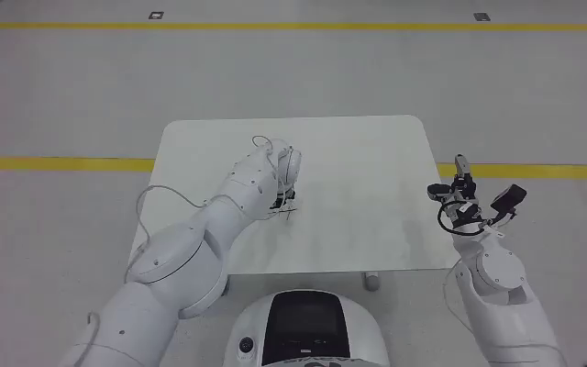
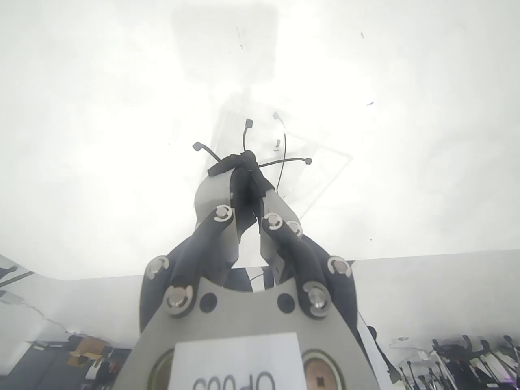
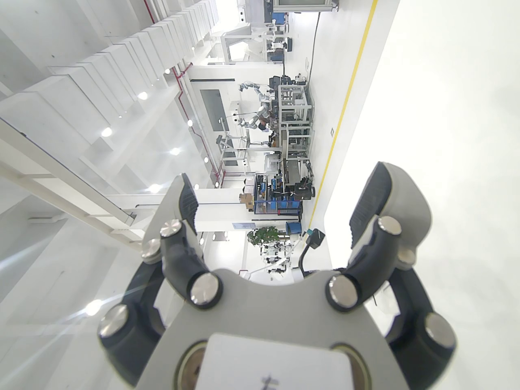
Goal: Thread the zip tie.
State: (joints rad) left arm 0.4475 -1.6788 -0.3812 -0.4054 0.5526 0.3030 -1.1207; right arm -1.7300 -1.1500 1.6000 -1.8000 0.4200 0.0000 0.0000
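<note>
Your left gripper is down on the table with its fingers drawn together until the dark pads meet at the tips. They close right where a small bunch of black zip ties crosses. Four tails fan out from that spot, each ending in its square head, so you seem to have the bunch pinched at its crossing. I can't tell whether you hold one tie or several. The ties lie on a clear plastic sheet near the table's middle, as the top view places it.

Your right gripper hangs off the table's right edge, well apart from the ties. Its jaws are spread wide with nothing between them, and it points out toward the room.

I'd judge this to be the pickup step: no tail is through a head yet. Next you need a single tie separated from the others and lifted clear of the sheet. Then bring the right gripper across to take the free tail and line its tip up with the head's slot. Watch for extra ties coming up with the one you want.
</note>
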